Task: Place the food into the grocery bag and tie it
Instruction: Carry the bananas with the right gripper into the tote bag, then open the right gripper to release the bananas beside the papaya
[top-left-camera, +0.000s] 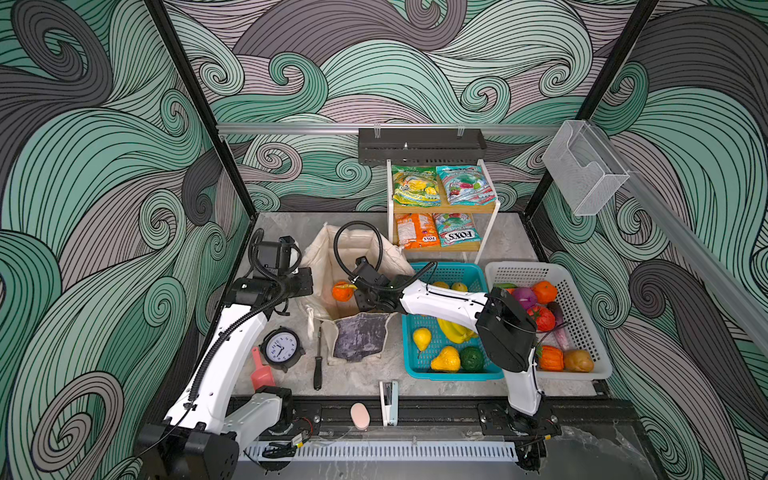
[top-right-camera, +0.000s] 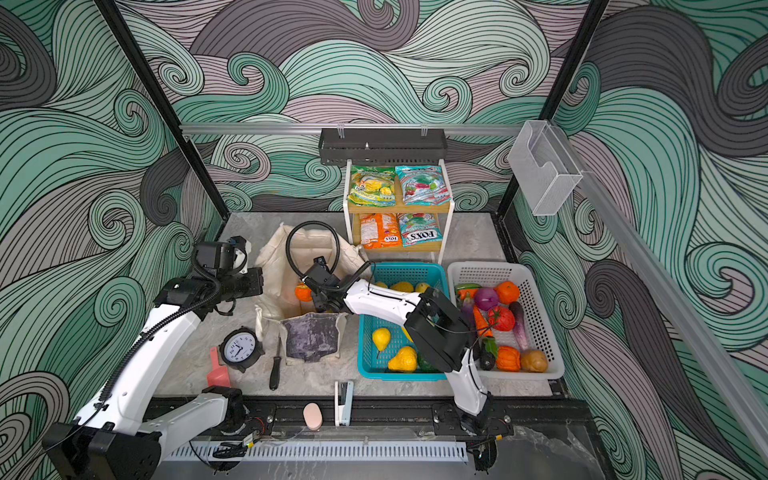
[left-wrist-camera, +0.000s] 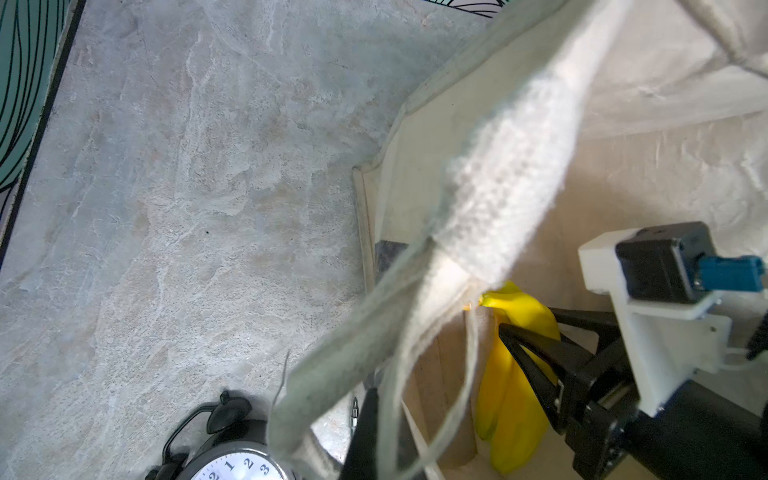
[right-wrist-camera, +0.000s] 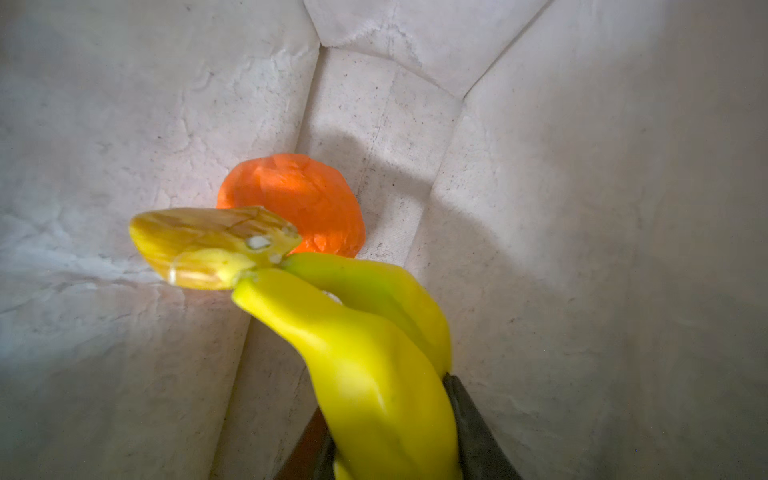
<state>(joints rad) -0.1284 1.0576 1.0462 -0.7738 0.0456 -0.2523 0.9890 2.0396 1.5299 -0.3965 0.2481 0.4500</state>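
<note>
Right fingers (right-wrist-camera: 473, 415), mostly cut off by the frame, narrowly clasp the yellow toy bananas (right-wrist-camera: 365, 353) inside the tall cream canvas grocery bag (top-left-camera: 324, 257), near a round orange toy fruit (right-wrist-camera: 299, 199). Left fingers (left-wrist-camera: 363, 432), barely visible, we read as closed on the cream strap handle (left-wrist-camera: 490, 199).

Both top views look down; wrist views share the bag (right-wrist-camera: 582, 208) closely.
</note>
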